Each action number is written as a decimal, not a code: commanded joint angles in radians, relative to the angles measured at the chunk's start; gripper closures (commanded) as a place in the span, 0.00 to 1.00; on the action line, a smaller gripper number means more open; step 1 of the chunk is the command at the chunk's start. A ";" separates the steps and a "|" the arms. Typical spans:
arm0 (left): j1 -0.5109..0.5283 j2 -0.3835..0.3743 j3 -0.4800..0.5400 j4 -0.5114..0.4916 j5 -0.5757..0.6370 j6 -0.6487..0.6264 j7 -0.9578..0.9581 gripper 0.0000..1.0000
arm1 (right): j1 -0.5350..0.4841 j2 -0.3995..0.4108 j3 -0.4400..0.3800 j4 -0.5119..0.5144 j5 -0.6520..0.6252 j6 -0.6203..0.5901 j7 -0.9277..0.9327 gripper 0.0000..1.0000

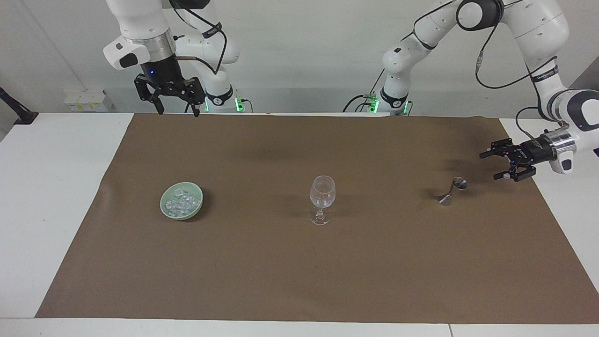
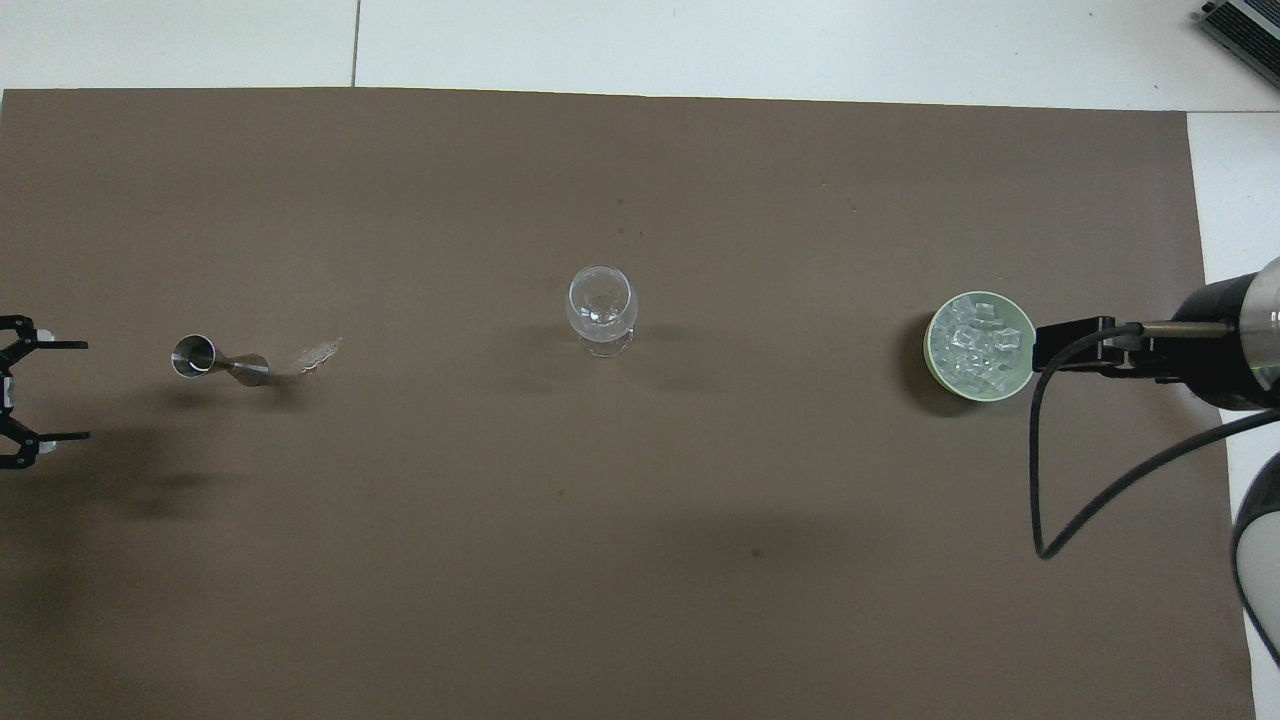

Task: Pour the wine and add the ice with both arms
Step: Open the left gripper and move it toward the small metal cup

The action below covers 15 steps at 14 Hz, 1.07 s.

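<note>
Now my left gripper (image 1: 497, 164) is low over the brown mat (image 1: 299, 281) at the left arm's end of the table, with its fingers wide apart and nothing between them, pointing sideways at the small metal measuring cup (image 1: 453, 190). This cup is standing just beside my fingertips, not touched. I judge that the step is to take it, so that I can pour the wine into the glass (image 1: 322, 199) in the middle of the mat.

To do it well I should bring one finger to each side of the narrow waist of the cup and keep it upright while I close slowly, because it is light and could easily tip over.

My right gripper (image 1: 175, 96) waits high over the mat by the ice bowl, also open and empty. The ice (image 1: 183, 202) lies heaped in the green bowl (image 1: 167, 210) at the right arm's end.
</note>
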 commanded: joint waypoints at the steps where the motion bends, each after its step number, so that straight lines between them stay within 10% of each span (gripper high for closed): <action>1: 0.007 -0.044 -0.002 -0.084 -0.047 0.028 -0.018 0.00 | -0.014 -0.004 0.007 -0.001 0.017 -0.009 0.008 0.00; 9: 0.019 -0.038 -0.002 -0.107 -0.162 0.030 -0.160 0.00 | -0.014 -0.004 0.007 -0.001 0.017 -0.009 0.006 0.00; 15: 0.038 0.133 -0.010 -0.038 -0.184 0.000 -0.107 0.00 | -0.014 -0.004 0.007 -0.001 0.017 -0.009 0.008 0.00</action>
